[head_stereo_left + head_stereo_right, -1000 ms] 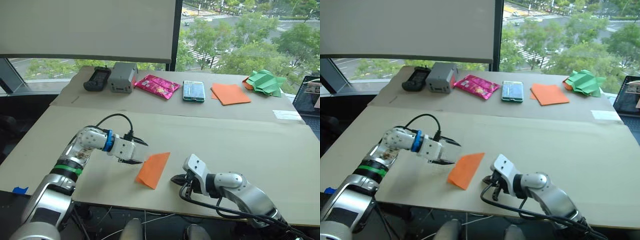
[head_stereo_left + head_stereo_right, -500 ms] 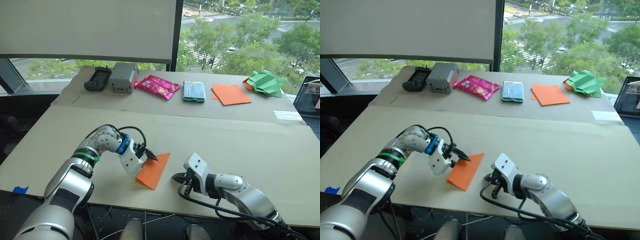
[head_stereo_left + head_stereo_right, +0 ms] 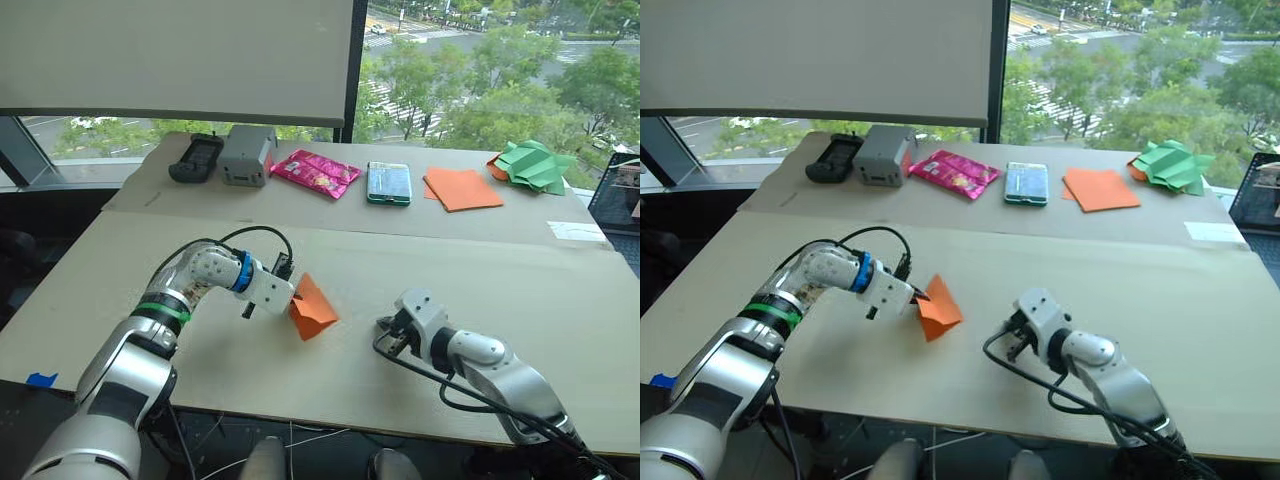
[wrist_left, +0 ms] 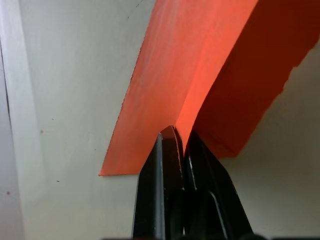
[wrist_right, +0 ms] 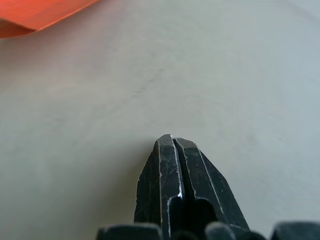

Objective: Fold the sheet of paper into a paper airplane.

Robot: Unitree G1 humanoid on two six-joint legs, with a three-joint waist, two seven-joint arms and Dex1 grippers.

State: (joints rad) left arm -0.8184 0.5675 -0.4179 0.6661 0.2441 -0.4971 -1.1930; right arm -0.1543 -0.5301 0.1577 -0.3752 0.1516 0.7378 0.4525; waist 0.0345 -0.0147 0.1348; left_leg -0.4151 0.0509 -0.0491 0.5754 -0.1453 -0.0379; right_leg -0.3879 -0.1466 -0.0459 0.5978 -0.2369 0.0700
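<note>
The orange sheet of paper (image 3: pixel 314 309), folded over along a crease, stands lifted off the tan table near its front middle. My left gripper (image 3: pixel 293 297) is shut on the sheet's left edge; in the left wrist view its black fingers (image 4: pixel 172 192) pinch the fold of the sheet of paper (image 4: pixel 200 75). My right gripper (image 3: pixel 384 329) is shut with nothing in it, low over the table to the right of the sheet. In the right wrist view its closed fingertips (image 5: pixel 172 155) point at bare table, with a corner of the sheet of paper (image 5: pixel 35 12) beyond.
Along the back of the table (image 3: pixel 480 270) lie a black device (image 3: pixel 194 157), a grey box (image 3: pixel 246 154), a pink packet (image 3: pixel 314 172), a phone-like slab (image 3: pixel 387 183), a stack of orange sheets (image 3: pixel 460 188) and crumpled green paper (image 3: pixel 531 164). A white note (image 3: pixel 574 230) lies at the right.
My left gripper closed on the sheet's left edge and lifted it, so the flat sheet now stands folded up. My right gripper moved a little to the right, staying shut.
</note>
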